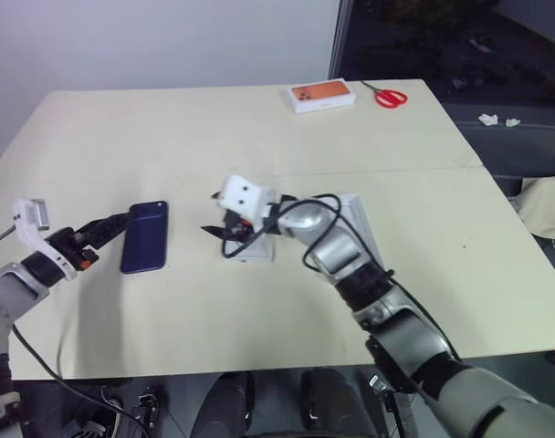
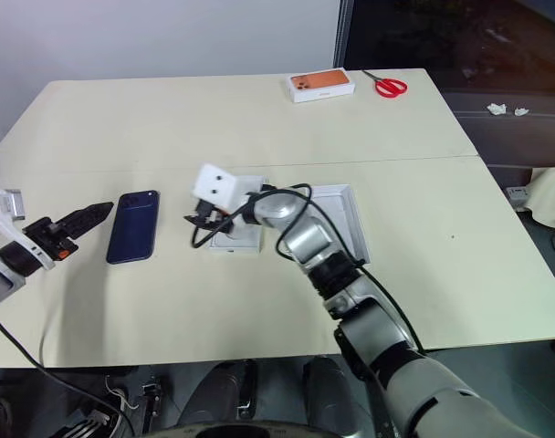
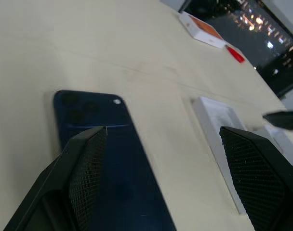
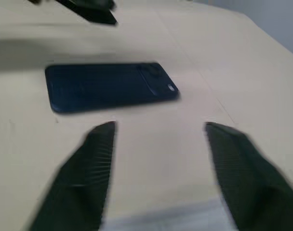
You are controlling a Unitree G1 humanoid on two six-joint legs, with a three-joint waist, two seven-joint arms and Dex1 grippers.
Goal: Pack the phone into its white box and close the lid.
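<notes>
Currently both grippers are empty with fingers apart. Left gripper [image 2: 93,213] sits level above the table [image 1: 214,128], fingertips just beside the phone's near-left edge; whether they touch it can't be told. In its wrist view the left fingers [image 3: 86,159] stand wide apart, one over the phone's edge, nothing between them. Right gripper [image 1: 221,233] points toward the robot's left, fingers [image 4: 96,154] parted over bare table, phone ahead of them but apart.

Phone [image 1: 146,236] lies flat on the table, glossy back up, camera cluster at the far end, between the two grippers.

White box [image 2: 236,239] sits on the table right under the right wrist, mostly hidden by it. Second white rectangular piece [image 2: 346,219] lies flat apart from it on the right side, partly covered by the right forearm; can't tell if it's the lid.

Far edge: orange-topped box [image 1: 321,95], with red scissors [image 1: 387,95] just beside it.
</notes>
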